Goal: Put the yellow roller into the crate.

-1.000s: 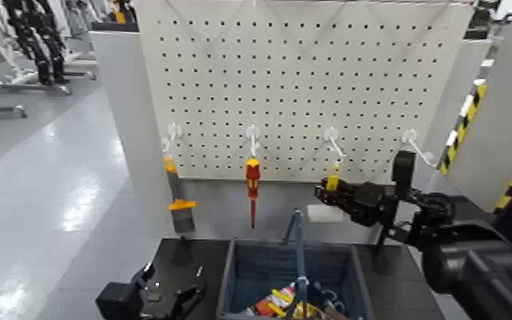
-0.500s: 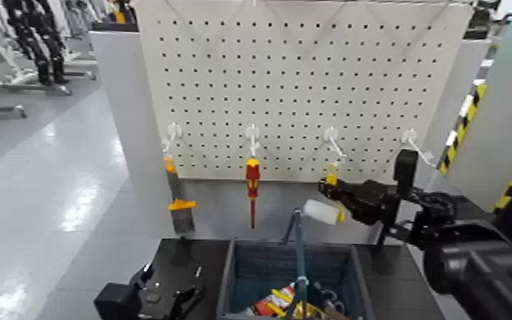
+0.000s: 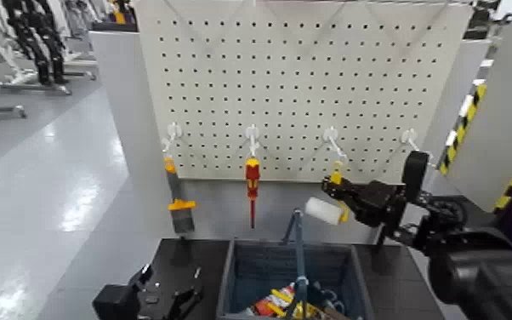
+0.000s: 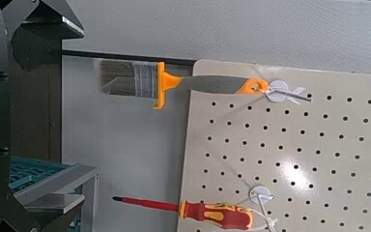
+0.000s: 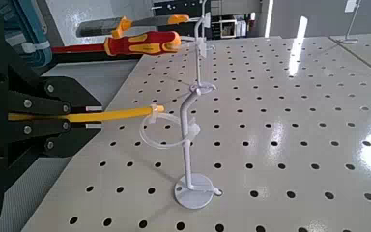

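A: Now, where is the yellow roller [image 3: 327, 204] seen?

B: Right of centre in the head view, it is held by the right gripper [image 3: 349, 197], its loop still on the pegboard hook. Its white sleeve is turned toward the middle of the frame and hangs above the far right corner of the crate [image 3: 293, 274]. The yellow handle is clamped between the dark fingers, just below 1 white hook [image 3: 334, 143].

A: Is that grip confirmed from the wrist?

B: Yes. In the right wrist view the yellow handle [image 5: 87, 115] is seen pinched in the black jaws at the left edge of the frame, with its tip close beside a white hook [image 5: 193, 145].

A: And the crate?

B: It is placed at the bottom centre of the head view on a dark table [image 3: 179, 260], open at the top, with red and yellow items lying inside.

A: What is noted of the other arm?

B: The left gripper [image 3: 170, 300] is parked low at the bottom left of the head view, over the table beside the crate. Its fingers appear spread, with nothing held.

A: What else hangs on the board?

B: 2 tools: a red-and-yellow screwdriver [image 3: 253, 189] at centre, and an orange-handled tool [image 3: 177, 204] to its left.
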Robot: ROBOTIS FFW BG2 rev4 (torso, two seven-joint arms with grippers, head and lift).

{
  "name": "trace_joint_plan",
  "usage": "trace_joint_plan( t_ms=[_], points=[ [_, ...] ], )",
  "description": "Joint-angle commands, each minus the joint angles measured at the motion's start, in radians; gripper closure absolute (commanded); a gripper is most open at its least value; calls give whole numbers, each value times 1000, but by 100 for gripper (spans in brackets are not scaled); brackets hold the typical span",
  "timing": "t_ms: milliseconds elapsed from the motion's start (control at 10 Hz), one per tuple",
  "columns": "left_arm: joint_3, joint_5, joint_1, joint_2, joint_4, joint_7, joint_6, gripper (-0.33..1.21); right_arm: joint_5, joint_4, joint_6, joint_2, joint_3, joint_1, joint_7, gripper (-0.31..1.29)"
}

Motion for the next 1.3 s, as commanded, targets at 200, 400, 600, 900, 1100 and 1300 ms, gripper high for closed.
trace_joint_plan(
  t_ms=[200, 400, 600, 900, 1100, 1300],
  points=[
    [-2, -1, 0, 0, 0, 0, 1, 11, -2, -164, 65, 8, -43, 88, 1, 128],
    [-3, 1, 0, 1, -2, 0, 1, 11, -12, -243, 87, 6, -63, 128, -6, 128],
    [-5, 1, 0, 1, -2, 0, 1, 11, -21, -330, 105, 8, -98, 175, -17, 128],
    [-2, 1, 3, 1, -5, 0, 3, 11, -21, -468, 168, 28, -172, 264, -28, 128],
    [-3, 1, 2, 1, -5, 0, 3, 11, -21, -526, 200, 51, -210, 330, -26, 128],
    [-6, 1, 0, 1, -2, 0, 6, 11, -19, -546, 220, 80, -244, 382, -34, 128]
  ],
)
